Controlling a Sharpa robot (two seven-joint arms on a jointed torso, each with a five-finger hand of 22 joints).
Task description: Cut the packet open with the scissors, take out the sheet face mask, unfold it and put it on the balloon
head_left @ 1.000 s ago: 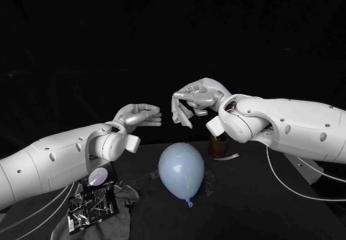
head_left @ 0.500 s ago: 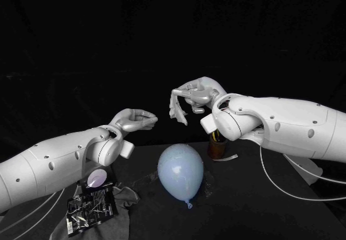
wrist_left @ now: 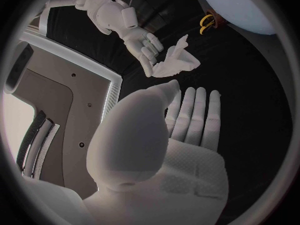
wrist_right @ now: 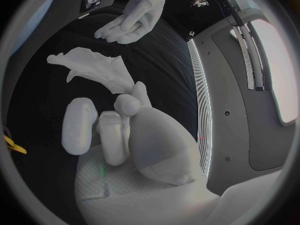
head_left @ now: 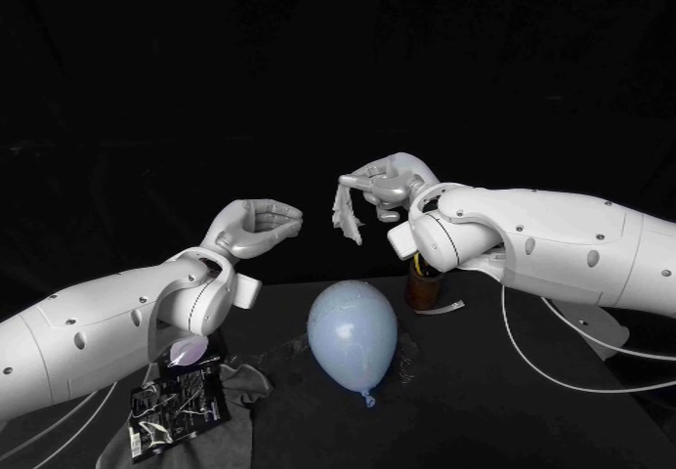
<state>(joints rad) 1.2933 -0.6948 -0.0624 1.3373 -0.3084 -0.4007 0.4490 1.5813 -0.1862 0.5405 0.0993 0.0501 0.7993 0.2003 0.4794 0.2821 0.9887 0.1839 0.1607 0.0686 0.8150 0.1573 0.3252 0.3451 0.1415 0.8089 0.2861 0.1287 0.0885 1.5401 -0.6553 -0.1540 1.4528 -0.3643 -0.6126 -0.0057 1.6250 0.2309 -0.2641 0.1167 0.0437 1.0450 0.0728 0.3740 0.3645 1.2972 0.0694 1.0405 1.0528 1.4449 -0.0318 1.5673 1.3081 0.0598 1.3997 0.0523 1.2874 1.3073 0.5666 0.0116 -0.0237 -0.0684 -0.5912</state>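
Both arms are raised off the black surface [head_left: 507, 391], w/ the forearms angled up toward the middle. The left hand [head_left: 257, 225] is up in the air, part open & fingers curled in a loose cup, nothing in it. In the head view it looks kinda balled up, but the right wrist cam shows it loosely cupped. The right hand [head_left: 383, 186] is a bit higher & further back, thumb & a finger pinching the top of the white folded sheet mask [head_left: 345, 220], other fingers loosely curled. The mask hangs down crumpled from that pinch, right btw the two hands. It's close to the left hand's fingertips but not touching, and it sits over the rear part of the surface.

The pale blue egg-shaped balloon [head_left: 353, 332] lies mid-surface below them, knot end toward the front edge. The shiny black foil packet [head_left: 176, 405] lies by the front left corner on a grey cloth [head_left: 242, 383]. A brown cylinder holder [head_left: 423, 285] stands just behind & right of the balloon.
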